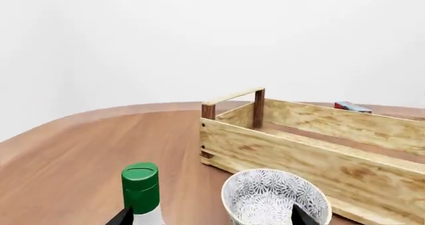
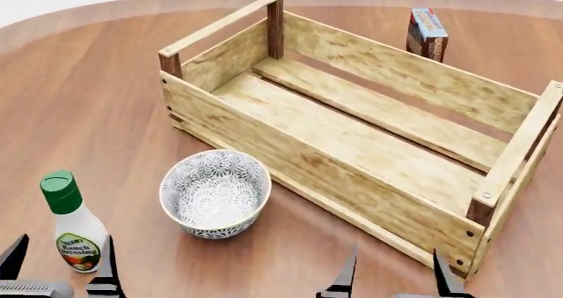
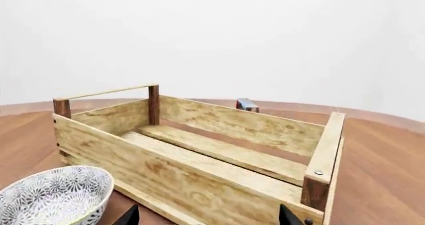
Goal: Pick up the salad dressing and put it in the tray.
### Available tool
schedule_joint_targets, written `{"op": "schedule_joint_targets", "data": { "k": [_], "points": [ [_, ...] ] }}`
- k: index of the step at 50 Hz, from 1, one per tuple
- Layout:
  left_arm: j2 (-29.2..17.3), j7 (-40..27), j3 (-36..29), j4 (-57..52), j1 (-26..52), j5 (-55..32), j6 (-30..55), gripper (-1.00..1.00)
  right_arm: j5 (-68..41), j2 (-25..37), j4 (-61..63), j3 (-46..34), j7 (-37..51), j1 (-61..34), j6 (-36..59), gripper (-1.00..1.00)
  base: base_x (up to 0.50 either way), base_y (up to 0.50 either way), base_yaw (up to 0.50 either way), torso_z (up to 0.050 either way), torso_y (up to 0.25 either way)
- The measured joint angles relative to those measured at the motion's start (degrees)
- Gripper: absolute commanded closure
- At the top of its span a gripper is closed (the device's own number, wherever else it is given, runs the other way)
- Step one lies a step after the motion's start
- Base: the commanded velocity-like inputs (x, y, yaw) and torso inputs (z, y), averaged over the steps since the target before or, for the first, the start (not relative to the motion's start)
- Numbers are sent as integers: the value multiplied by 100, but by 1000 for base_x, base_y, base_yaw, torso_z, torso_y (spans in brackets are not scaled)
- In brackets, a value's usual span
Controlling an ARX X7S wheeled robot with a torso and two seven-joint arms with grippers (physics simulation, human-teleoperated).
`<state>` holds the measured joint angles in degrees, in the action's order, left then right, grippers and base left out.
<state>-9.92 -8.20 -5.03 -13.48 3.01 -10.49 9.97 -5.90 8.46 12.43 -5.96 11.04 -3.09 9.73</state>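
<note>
The salad dressing is a white bottle with a green cap and a ranch label. It stands upright on the wooden table at the near left. In the head view my left gripper is open, one finger showing on each side of the bottle. In the left wrist view the salad dressing rises just inside one finger of the left gripper, a little beyond the tips. The tray is a large light-wood crate with nothing in it, right of the bottle. My right gripper is open before the tray's near wall.
A grey-white patterned bowl stands between the bottle and the tray, close to the tray's front wall. The same bowl sits by the left gripper's other finger. A small red and blue box stands behind the tray.
</note>
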Motion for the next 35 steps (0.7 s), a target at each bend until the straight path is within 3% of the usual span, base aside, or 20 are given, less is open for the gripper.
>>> {"op": "schedule_joint_targets", "data": {
  "k": [14,35],
  "points": [
    [-499,-116,412,-1827,336,-634,1275,-100,-478,404,1784,607,258,-465,1396,-100,500,0,0,0,0],
    [-695,-171,619,-2402,427,-924,1609,-100,-725,557,2389,983,472,-689,1894,-100,500,0,0,0,1]
  ]
}}
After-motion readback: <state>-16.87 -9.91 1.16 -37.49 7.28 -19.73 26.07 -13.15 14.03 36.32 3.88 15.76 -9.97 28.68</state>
